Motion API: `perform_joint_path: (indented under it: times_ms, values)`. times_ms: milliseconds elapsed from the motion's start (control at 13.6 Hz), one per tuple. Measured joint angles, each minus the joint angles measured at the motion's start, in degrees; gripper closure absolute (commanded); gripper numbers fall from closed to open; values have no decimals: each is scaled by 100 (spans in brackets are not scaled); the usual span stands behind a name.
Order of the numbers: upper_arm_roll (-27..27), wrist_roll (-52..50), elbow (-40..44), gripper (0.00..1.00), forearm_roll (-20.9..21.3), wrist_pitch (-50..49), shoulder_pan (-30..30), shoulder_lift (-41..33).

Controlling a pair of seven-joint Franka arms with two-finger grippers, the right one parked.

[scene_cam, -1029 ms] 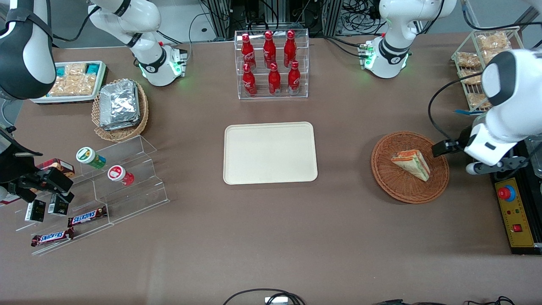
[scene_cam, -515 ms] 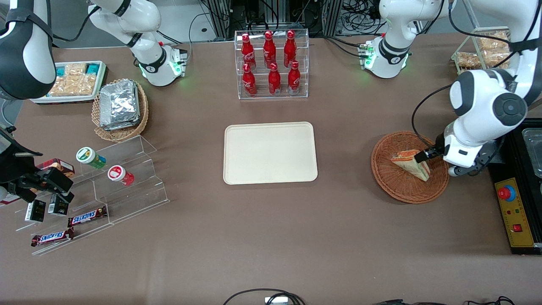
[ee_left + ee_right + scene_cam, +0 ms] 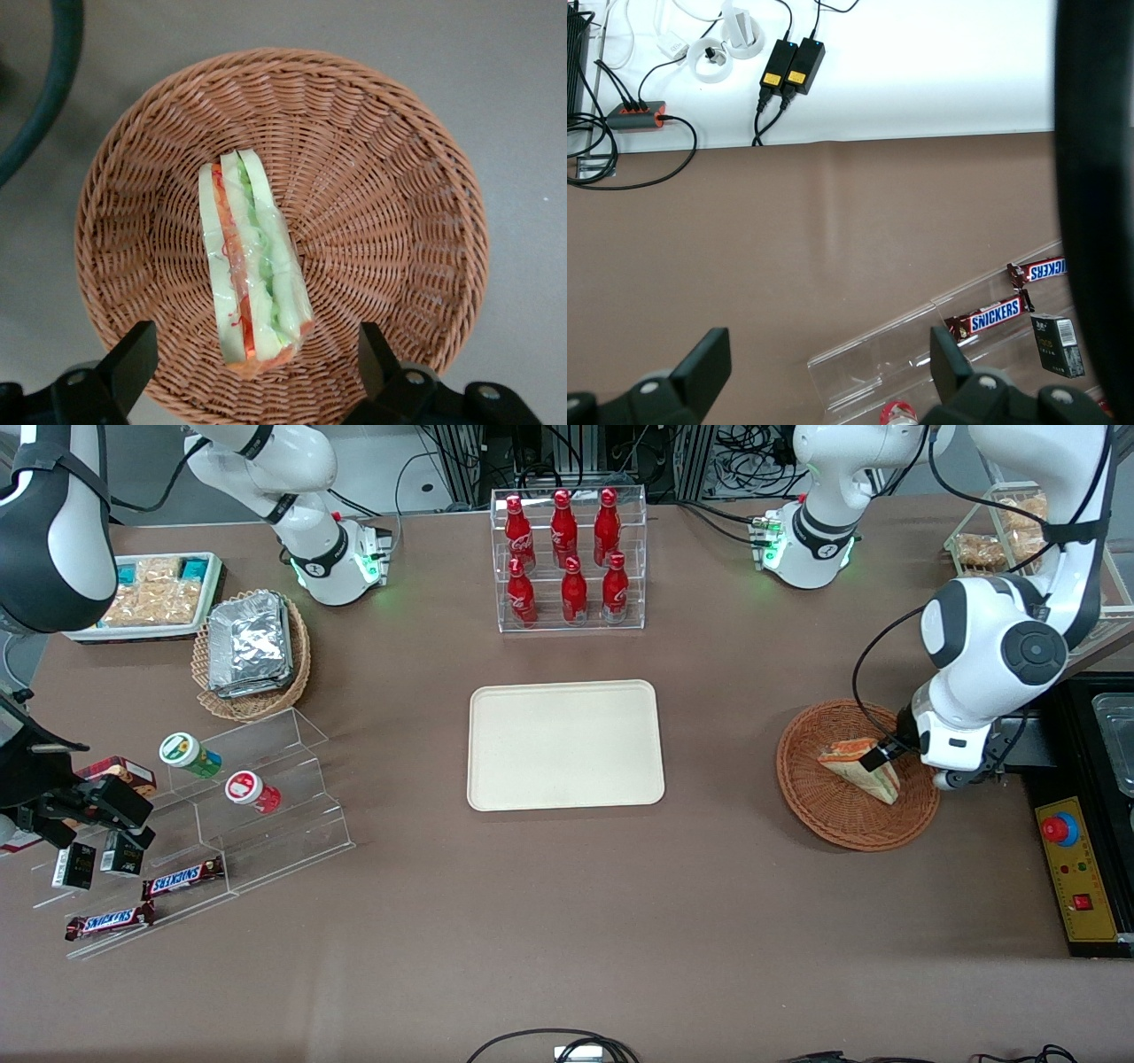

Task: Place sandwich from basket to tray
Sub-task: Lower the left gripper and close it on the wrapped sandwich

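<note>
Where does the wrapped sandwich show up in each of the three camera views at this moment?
Front view: the sandwich lies in the basket, toward the working arm's end of the table, with the gripper directly over it.
Left wrist view: the sandwich lies in the basket, between the open fingers.
Right wrist view: not in it.
Shared landmark: the basket.

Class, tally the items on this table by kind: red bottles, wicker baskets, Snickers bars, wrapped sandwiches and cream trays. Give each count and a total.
Red bottles: 6
Wicker baskets: 2, the reddish-brown basket and the tan basket
Snickers bars: 2
Sandwich: 1, in the reddish-brown basket, with the open gripper just above it
Tray: 1
Total: 12
</note>
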Motion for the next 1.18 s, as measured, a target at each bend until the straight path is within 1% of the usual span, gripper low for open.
perform_joint_path:
  times_ms: [368, 735, 809, 882, 956, 1176]
  values:
    - [0, -482, -375, 0, 16, 761, 0, 291]
    - [0, -656, -555, 0, 52, 1246, 0, 589]
    - [0, -668, -557, 17, 54, 1275, 0, 636]
    - [0, -688, -557, 69, 55, 1290, 0, 667]
    - [0, -722, -557, 100, 55, 1300, 0, 678]
    - [0, -790, -554, 100, 82, 1319, 0, 678]
